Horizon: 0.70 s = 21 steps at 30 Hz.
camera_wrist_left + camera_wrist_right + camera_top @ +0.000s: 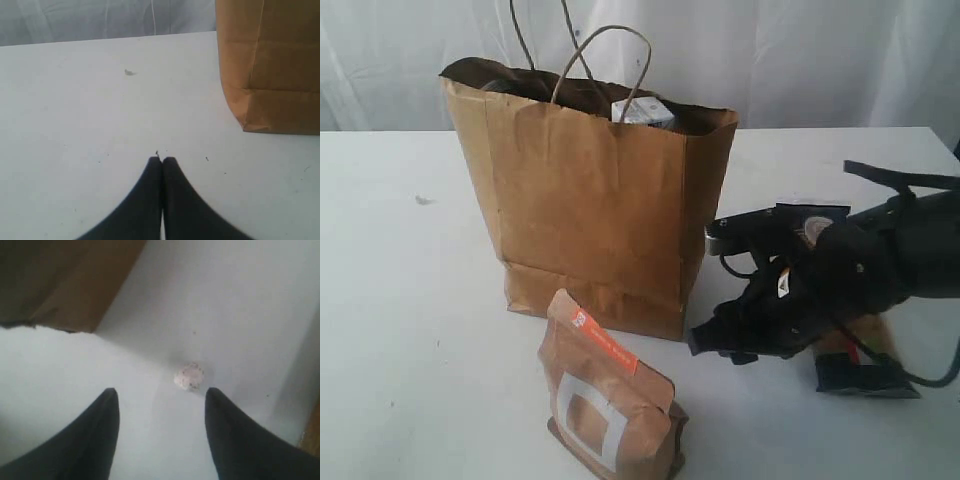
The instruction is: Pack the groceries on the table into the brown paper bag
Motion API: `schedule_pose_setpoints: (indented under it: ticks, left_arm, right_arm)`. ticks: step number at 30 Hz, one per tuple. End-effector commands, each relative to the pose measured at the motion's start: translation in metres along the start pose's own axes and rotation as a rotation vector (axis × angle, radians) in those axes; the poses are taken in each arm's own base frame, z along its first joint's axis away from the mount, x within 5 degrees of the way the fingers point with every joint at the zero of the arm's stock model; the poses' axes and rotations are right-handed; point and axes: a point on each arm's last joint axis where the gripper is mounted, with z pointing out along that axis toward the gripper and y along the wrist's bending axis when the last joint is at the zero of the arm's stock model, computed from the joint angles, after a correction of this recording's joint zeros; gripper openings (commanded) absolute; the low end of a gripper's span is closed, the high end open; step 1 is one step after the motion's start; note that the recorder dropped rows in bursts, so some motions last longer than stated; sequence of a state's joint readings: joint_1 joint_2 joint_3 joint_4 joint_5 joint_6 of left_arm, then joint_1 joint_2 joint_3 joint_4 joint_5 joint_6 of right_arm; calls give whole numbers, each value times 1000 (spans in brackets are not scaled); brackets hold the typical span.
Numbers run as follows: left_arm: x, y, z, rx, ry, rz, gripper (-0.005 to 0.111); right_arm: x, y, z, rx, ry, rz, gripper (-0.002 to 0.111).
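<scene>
From where I stand, the right gripper (161, 391) hangs low over the wide flat white tabletop (400, 300). Its two black fingers are spread about halfway with only bare table between them, so it has hold of nothing. A small pale speckled blob (189, 376) lies on the surface just ahead of those fingertips.

The tall crinkled brown kraft paper bag (590, 210) stands upright just beyond the right gripper's tips, and the gripper is aimed at its bottom corner. The bag's long axis is vertical and its mouth opens straight up. A small blue-white carton (642, 110) pokes out at the rim on the gripper's side.

The brown pouch with orange strip (605, 400) stands on its base ahead of the fingertips and nearer to me, apart from the bag. Its long axis is upright with a slight lean, and the strip runs slantwise across near the top.

Behind the gripper, under the arm, lies what looks like the long spaghetti packet (865, 375). It is flat on the table and runs crosswise to the arm (most of it is hidden).

The left gripper (161, 160) has its fingers pressed together and is empty. The bag's lower corner is ahead of it and off to one side, and a small dark speck (130, 72) lies farther ahead on the table.
</scene>
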State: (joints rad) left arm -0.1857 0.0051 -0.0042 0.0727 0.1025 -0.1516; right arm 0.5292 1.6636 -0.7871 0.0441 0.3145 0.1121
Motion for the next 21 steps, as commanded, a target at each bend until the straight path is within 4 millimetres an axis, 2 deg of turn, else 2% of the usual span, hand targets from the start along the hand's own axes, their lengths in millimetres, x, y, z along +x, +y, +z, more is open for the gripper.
schedule_pose_setpoints:
  ticks: [1,8,14,19,21]
  left_arm:
    - [1,0,0,-2,-6,-1,0]
    - [1,0,0,-2,-6,-1,0]
    - [1,0,0,-2,-6,-1,0]
    - [1,0,0,-2,-6,-1,0]
    - [1,0,0,-2,-6,-1,0]
  right_arm:
    - [-8,-3,9,13,1,-10,49]
    - [-3,-5,26,30,52,-37,49]
    - [-1,-13,34,53,70,-11,49]
    - [0,-16,36,58,77,-8,44]
    - [1,-16,38,60,89,-8,39]
